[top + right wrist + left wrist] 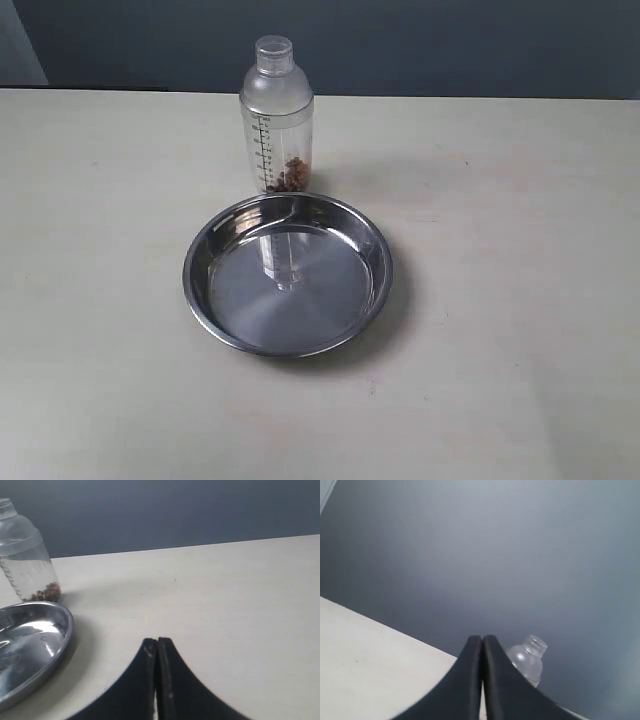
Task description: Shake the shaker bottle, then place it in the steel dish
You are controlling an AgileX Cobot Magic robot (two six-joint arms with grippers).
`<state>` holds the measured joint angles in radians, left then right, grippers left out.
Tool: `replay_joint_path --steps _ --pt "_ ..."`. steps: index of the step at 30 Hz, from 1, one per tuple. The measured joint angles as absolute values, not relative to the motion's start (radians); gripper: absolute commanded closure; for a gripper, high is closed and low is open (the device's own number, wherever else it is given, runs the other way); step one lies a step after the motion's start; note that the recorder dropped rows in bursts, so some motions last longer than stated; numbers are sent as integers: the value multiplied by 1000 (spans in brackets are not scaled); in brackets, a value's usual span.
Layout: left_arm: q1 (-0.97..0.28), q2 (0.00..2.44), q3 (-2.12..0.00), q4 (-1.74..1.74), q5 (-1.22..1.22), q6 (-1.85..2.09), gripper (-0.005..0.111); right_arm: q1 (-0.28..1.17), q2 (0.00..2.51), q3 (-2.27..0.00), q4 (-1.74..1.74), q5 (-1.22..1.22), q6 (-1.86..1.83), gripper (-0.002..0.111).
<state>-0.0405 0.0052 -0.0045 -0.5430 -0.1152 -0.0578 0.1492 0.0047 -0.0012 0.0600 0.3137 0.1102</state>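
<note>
Shaker bottle [277, 120] stands upright on the pale table [500, 300], just behind the far rim of the steel dish [385, 270] and outside it; whether bottle and rim touch cannot be told. Its small round cap [273, 48] is on, its black measuring scale [263, 150] faces the exterior camera, and the brown bits [292, 178] lie at its base. The dish sits flat on the table, and its mirror-like bottom reflects the bottle. Left gripper [483, 637] has its fingers pressed together with nothing between them, and the bottle's top shows beyond them. Right gripper [156, 640] likewise has its fingers together, empty, above bare table and well apart from dish and bottle.
</note>
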Motion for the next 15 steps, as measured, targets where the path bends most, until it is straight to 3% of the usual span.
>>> replay_joint_path --steps 9,15 --pt "-40 42 -85 -451 -168 -156 106 149 5 -1 60 314 110 109" --pt "-40 430 -412 -45 -345 -158 106 149 5 -1 60 314 112 109"
